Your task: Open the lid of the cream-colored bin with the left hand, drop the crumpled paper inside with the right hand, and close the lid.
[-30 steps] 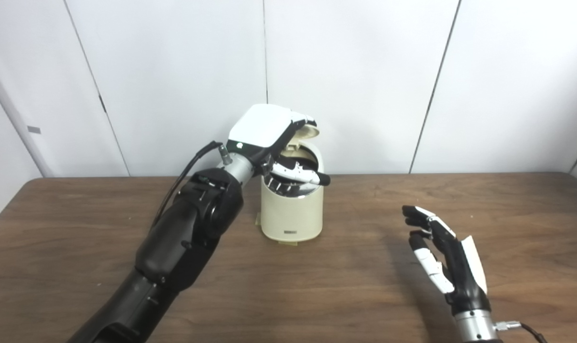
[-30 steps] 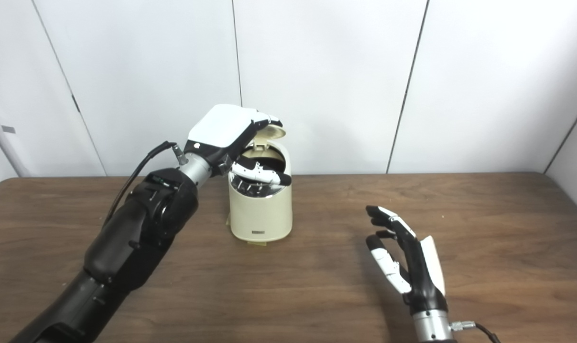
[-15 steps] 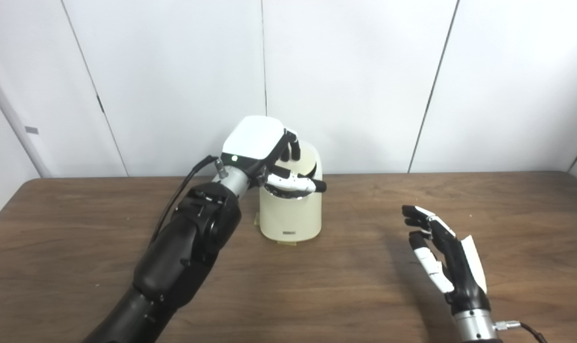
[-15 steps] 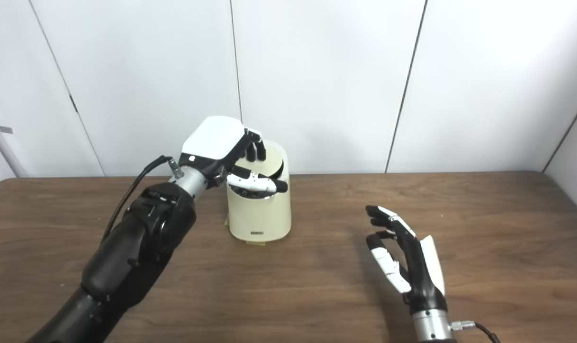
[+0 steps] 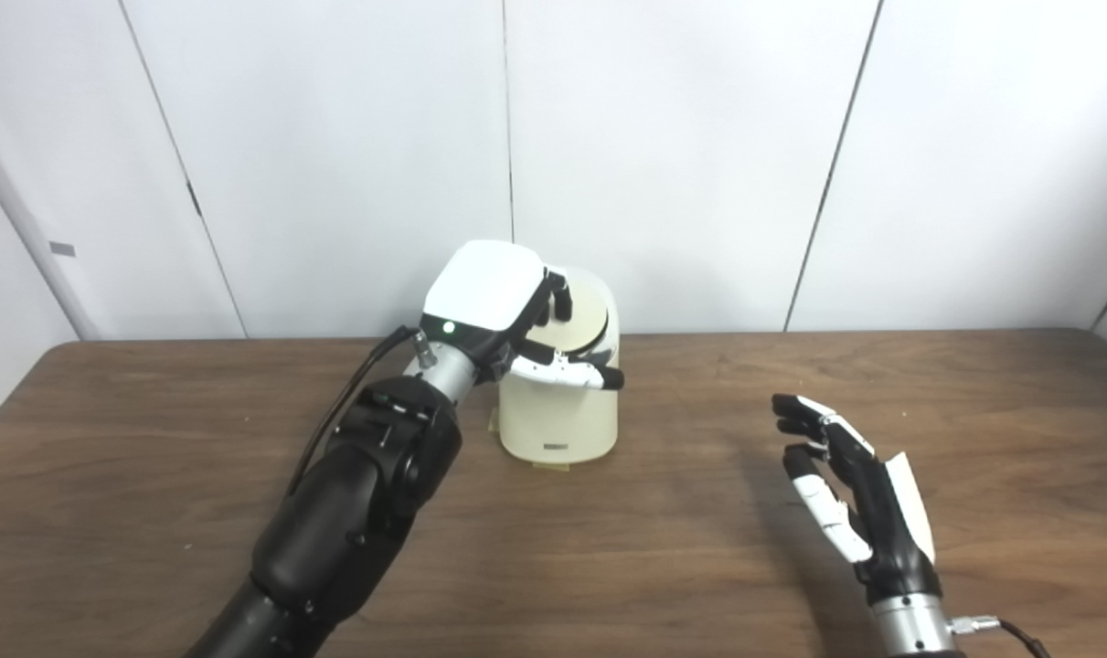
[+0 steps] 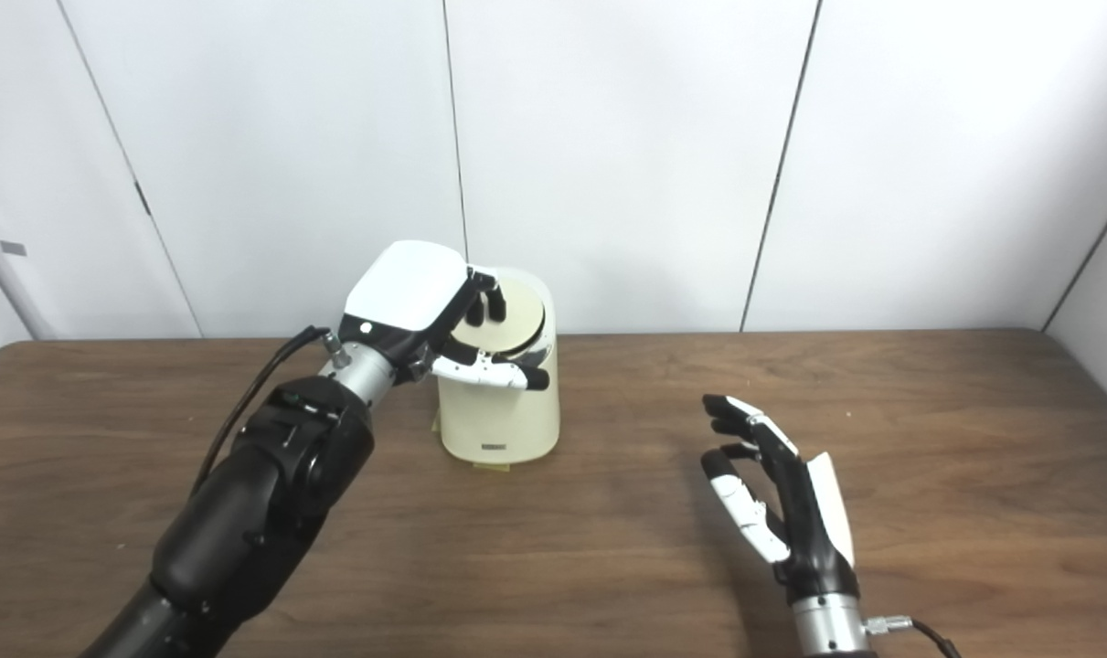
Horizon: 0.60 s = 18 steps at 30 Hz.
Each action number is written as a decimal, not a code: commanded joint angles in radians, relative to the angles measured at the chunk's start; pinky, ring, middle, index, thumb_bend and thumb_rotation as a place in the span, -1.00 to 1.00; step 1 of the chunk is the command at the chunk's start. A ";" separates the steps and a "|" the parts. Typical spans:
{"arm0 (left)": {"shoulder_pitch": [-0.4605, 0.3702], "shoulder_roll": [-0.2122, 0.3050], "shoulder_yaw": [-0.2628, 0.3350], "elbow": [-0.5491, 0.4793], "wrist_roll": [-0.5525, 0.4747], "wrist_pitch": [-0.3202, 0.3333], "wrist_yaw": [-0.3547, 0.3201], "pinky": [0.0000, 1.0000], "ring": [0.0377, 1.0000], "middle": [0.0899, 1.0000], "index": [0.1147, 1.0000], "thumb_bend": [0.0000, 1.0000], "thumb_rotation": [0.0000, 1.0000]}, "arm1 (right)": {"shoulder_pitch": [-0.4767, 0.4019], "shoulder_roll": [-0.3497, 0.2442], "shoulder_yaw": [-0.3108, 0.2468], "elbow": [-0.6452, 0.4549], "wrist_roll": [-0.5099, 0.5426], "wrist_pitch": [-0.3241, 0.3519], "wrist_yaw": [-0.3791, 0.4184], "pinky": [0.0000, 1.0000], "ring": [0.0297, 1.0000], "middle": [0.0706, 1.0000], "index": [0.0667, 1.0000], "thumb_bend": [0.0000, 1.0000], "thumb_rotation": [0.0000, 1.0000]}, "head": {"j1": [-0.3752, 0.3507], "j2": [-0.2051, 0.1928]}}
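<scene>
Where the left eye view takes in the wooden table (image 5: 608, 548), the cream-colored bin (image 5: 560, 411) stands upright near the far edge, close to the white wall panels (image 5: 681, 137). Its round lid (image 5: 582, 315) lies down on the top of the bin, tilted a little toward the camera. The left hand (image 5: 503, 306) sits over the bin from the left side, its white back facing up; its dark fingertips (image 5: 560, 297) rest on the lid, and its thumb (image 5: 571, 370) reaches across the front of the bin just under the rim. The fingers are spread and curled over the lid rather than clamped on it, so the hand grips nothing. The right hand (image 5: 846, 498) hovers above the table, well apart from the bin on its right, palm turned toward the bin, fingers apart and empty. The crumpled paper does not show in this view.

In the right eye view the same bin (image 6: 498, 411) appears a little farther left, with the lid (image 6: 516, 320) flat on top and the left hand (image 6: 420, 302) over it, fingertips on the lid and thumb along the front rim. The right hand (image 6: 782, 498) stands edge-on over the table (image 6: 562, 567), fingers loose and separated, holding nothing. No paper shows here either.
</scene>
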 commanded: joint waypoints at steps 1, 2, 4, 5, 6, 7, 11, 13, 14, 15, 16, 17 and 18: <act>-0.028 0.002 0.011 -0.031 0.013 0.006 0.001 0.76 0.29 0.01 0.15 1.00 0.66 | 0.014 0.009 0.002 -0.008 0.016 -0.014 0.001 0.33 0.52 0.55 0.52 -0.05 0.80 | -0.001 0.004; -0.026 0.003 0.011 -0.030 0.013 0.005 0.001 0.75 0.29 0.02 0.15 1.00 0.67 | 0.014 0.010 0.002 -0.010 0.018 -0.013 0.003 0.33 0.52 0.56 0.52 -0.04 0.80 | -0.002 0.005; -0.022 0.007 0.009 -0.028 0.011 0.001 0.001 0.75 0.29 0.03 0.16 1.00 0.67 | 0.016 0.012 0.001 -0.016 0.019 -0.009 0.004 0.33 0.51 0.55 0.52 -0.03 0.79 | -0.005 0.008; -0.021 0.008 0.008 -0.027 0.010 0.000 0.000 0.75 0.29 0.04 0.16 1.00 0.68 | 0.017 0.013 0.001 -0.019 0.018 -0.007 0.004 0.32 0.51 0.55 0.52 -0.03 0.79 | -0.005 0.009; -0.019 0.009 0.008 -0.025 0.009 -0.003 0.003 0.75 0.29 0.04 0.17 1.00 0.68 | 0.018 0.014 0.001 -0.023 0.015 -0.004 0.004 0.32 0.51 0.55 0.52 -0.02 0.79 | -0.006 0.012; -0.016 0.010 0.007 -0.024 0.008 -0.005 0.005 0.75 0.29 0.03 0.17 1.00 0.67 | 0.018 0.015 0.000 -0.025 0.017 -0.004 0.005 0.31 0.51 0.55 0.52 -0.02 0.79 | -0.007 0.013; -0.005 0.012 0.008 -0.025 -0.002 -0.017 0.013 0.75 0.29 0.03 0.16 1.00 0.68 | 0.024 0.022 -0.001 -0.038 0.028 0.006 0.009 0.32 0.51 0.55 0.52 0.00 0.77 | -0.014 0.019; 0.000 0.011 0.008 -0.022 -0.001 -0.024 0.022 0.74 0.29 0.03 0.16 1.00 0.71 | 0.028 0.027 -0.001 -0.045 0.041 0.012 0.014 0.32 0.51 0.55 0.52 0.00 0.76 | -0.019 0.021; 0.002 0.010 0.008 -0.018 -0.001 -0.026 0.025 0.74 0.29 0.03 0.16 1.00 0.72 | 0.030 0.030 -0.002 -0.049 0.054 0.016 0.018 0.33 0.52 0.56 0.52 0.01 0.74 | -0.020 0.022; 0.004 0.009 0.008 -0.012 -0.002 -0.029 0.029 0.74 0.30 0.03 0.17 1.00 0.72 | 0.032 0.031 -0.002 -0.053 0.052 0.018 0.017 0.34 0.52 0.57 0.52 0.02 0.72 | -0.022 0.025; 0.005 0.008 0.008 -0.006 -0.002 -0.030 0.031 0.74 0.32 0.02 0.17 1.00 0.71 | 0.034 0.033 -0.001 -0.058 0.047 0.022 0.017 0.33 0.51 0.56 0.52 0.02 0.73 | -0.024 0.026; 0.006 0.008 0.007 0.001 -0.003 -0.034 0.037 0.75 0.34 0.02 0.18 1.00 0.69 | 0.035 0.034 -0.001 -0.062 0.042 0.024 0.016 0.33 0.51 0.55 0.52 0.03 0.75 | -0.025 0.028; 0.007 0.007 0.006 0.008 -0.004 -0.035 0.039 0.75 0.35 0.01 0.18 1.00 0.67 | 0.036 0.035 0.000 -0.065 0.038 0.025 0.015 0.32 0.51 0.55 0.52 0.03 0.76 | -0.025 0.029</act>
